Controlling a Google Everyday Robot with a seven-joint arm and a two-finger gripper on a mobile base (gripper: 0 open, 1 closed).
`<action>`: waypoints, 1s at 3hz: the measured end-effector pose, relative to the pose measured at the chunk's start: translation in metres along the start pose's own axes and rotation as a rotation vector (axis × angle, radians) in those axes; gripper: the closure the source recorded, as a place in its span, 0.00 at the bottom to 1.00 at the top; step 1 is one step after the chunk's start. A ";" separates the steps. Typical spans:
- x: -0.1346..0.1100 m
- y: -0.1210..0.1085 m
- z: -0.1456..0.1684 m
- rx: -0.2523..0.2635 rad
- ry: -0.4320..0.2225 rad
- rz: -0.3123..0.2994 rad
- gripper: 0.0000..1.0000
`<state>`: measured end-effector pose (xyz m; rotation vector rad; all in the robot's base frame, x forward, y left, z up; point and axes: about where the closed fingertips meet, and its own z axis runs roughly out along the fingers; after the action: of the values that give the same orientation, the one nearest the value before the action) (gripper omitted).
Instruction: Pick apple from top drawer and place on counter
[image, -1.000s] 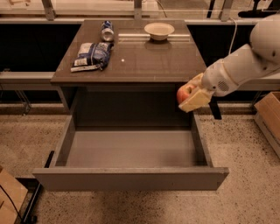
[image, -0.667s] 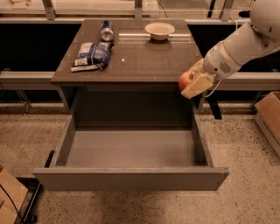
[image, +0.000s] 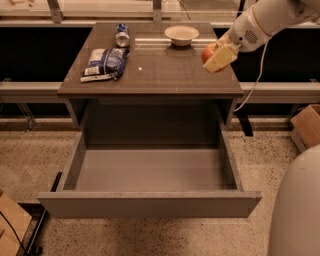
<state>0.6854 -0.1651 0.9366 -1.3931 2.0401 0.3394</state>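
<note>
Over the last second the gripper (image: 215, 59) went up and inward. It had been in front of the cabinet, by its right front corner, below tabletop level, and ended over the tabletop (image: 170, 75) at about 3 o'clock, just inside the right edge. The jaws were clamped on the apple (image: 208, 52). The red fruit showed behind the pale finger and looked clear of the surface. The top drawer (image: 150, 205) stood fully open with nothing visible inside. The bowl (image: 181, 34) sat at 12 o'clock, near the apple but apart from it. The can (image: 121, 35) and bag (image: 104, 63) were at 10 o'clock, well away. The pick looked done, leaving only lowering and release.
</note>
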 end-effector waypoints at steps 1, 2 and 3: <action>-0.030 -0.039 0.004 0.141 -0.049 0.072 1.00; -0.035 -0.050 0.030 0.152 -0.060 0.119 1.00; -0.034 -0.052 0.060 0.129 -0.073 0.161 1.00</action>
<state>0.7615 -0.1284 0.9195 -1.1265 2.0805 0.3163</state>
